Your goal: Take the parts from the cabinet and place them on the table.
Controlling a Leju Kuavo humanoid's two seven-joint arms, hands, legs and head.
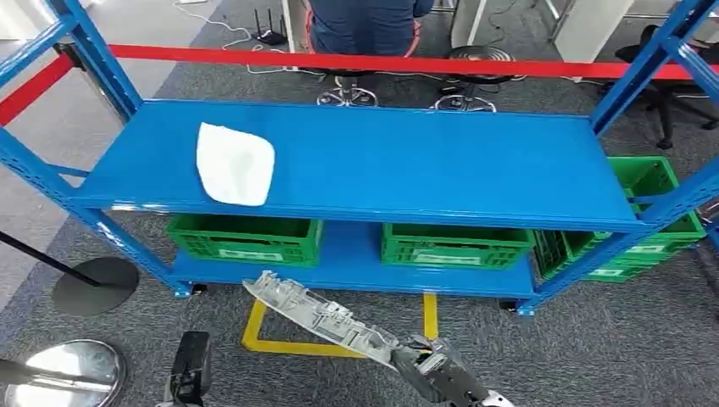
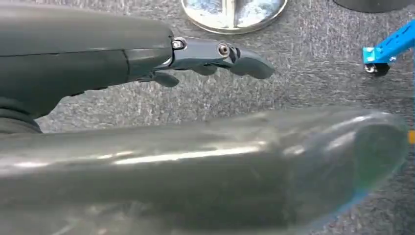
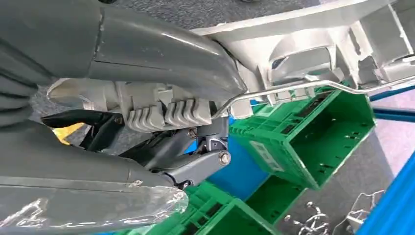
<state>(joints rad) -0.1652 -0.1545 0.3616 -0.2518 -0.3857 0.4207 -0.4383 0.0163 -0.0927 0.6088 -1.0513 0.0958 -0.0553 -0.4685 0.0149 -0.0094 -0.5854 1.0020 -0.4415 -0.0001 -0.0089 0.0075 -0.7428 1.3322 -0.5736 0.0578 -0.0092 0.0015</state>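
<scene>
My right hand (image 1: 437, 370) has its fingers (image 3: 161, 115) wrapped around one end of the grey plastic part (image 1: 318, 314), thumb over the top and the darker fingers clamped beneath, so I have it firmly held. From the head view the part is a long ribbed moulding that runs from my hand up and to the left, tilted, its far end hanging over the grey carpet (image 1: 593, 339) just in front of the blue cabinet (image 1: 365, 161). In the right wrist view I can also see a thin metal rod (image 3: 303, 88) lying along the part. My left hand (image 1: 192, 366) hangs low at the left, holding nothing; in the left wrist view its fingers (image 2: 220, 54) are stretched out straight over the carpet, apart from the thumb. The cabinet's upper shelf carries a white cloth (image 1: 235, 164) near its left end. On the lower shelf sit two green crates (image 1: 246, 237), side by side, and more green crates (image 1: 653, 229) stand at the cabinet's right end. A yellow floor marking (image 1: 254, 326) lies under the part, in front of the cabinet. Two round stanchion bases (image 1: 93, 284) sit on the carpet to the left, and a person in dark clothing (image 1: 365, 25) sits behind the cabinet beyond a red bar (image 1: 381, 62).
</scene>
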